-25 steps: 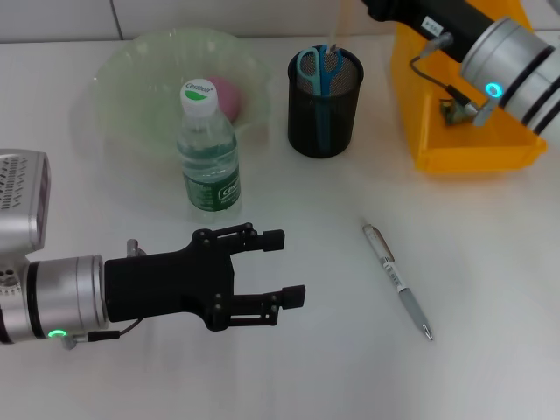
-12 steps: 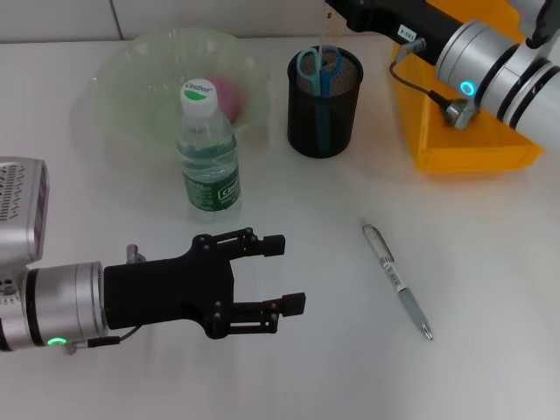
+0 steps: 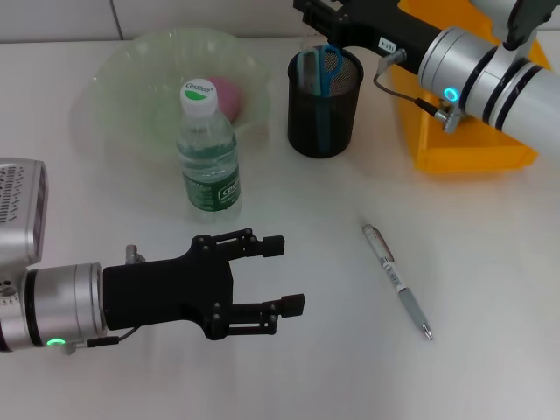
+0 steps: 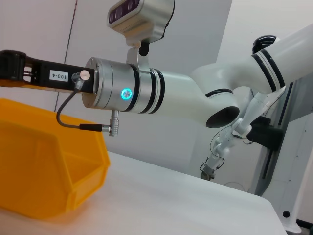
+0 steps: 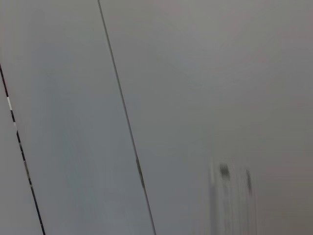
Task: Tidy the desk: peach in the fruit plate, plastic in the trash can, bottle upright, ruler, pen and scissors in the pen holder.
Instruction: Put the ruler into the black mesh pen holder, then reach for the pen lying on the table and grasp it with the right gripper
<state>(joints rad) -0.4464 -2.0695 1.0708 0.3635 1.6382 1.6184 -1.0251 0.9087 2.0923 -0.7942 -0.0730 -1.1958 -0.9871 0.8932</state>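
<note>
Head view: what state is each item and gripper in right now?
Bottle: upright, cap on.
Peach: in the fruit plate.
Scissors: standing in the pen holder.
Pen: lying flat on the desk.
Left gripper: open, holding nothing, over the desk.
Right gripper: above the pen holder.

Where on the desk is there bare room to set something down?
Bare patches: between the left gripper and the pen, and right of the pen, below the yellow bin. Crowded at the far edge: fruit plate, bottle, pen holder, with the right gripper over it.
</note>
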